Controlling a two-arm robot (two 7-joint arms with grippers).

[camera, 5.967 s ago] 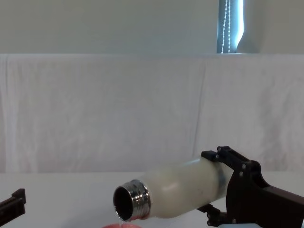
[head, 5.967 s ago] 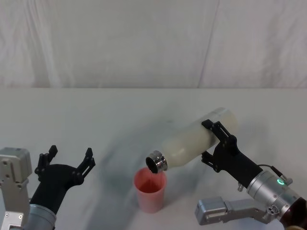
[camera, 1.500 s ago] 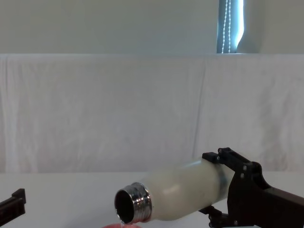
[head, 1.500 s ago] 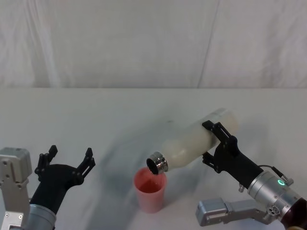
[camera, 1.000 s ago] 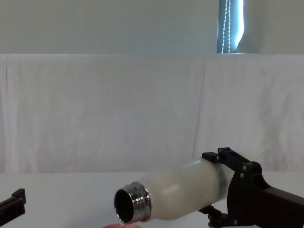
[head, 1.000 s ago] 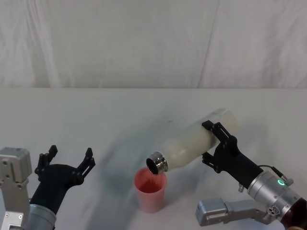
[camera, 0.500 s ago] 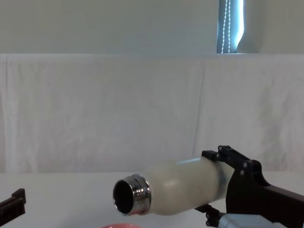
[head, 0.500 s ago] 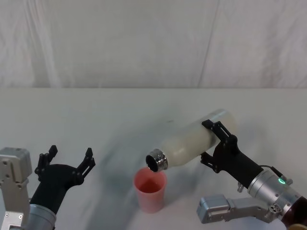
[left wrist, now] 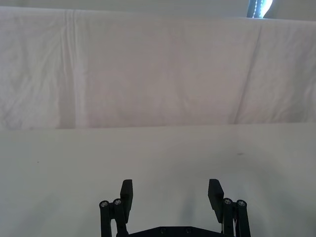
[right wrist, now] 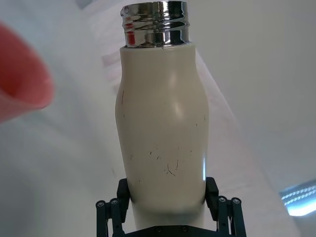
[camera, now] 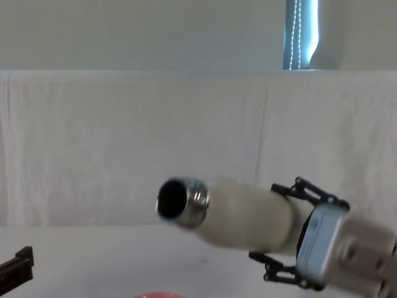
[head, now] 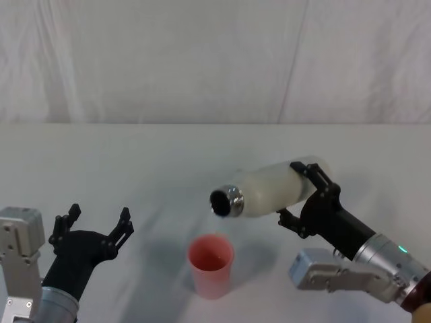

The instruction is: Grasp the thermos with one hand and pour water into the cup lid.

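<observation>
My right gripper (head: pixel 297 192) is shut on the cream-white thermos (head: pixel 269 188), holding it by its lower body in the air. The thermos lies about level, its steel neck (head: pixel 225 200) pointing left and slightly up, above and a little behind the cup lid (head: pixel 211 266). The pink-red cup lid stands upright on the table; only its rim (camera: pixel 162 295) shows in the chest view. The right wrist view shows the thermos (right wrist: pixel 163 128) between the fingers (right wrist: pixel 213 197), with the cup lid (right wrist: pixel 19 79) off to one side. My left gripper (head: pixel 95 221) rests open at the near left, holding nothing.
A white cloth hangs as a backdrop behind the table. Bare table lies to the left of and behind the cup lid. The left wrist view shows open table ahead of the left gripper (left wrist: pixel 171 192).
My right gripper has lifted and turned the thermos back from its downward pouring tilt. The neck rose away from the cup lid to about level. The left arm has not moved.
</observation>
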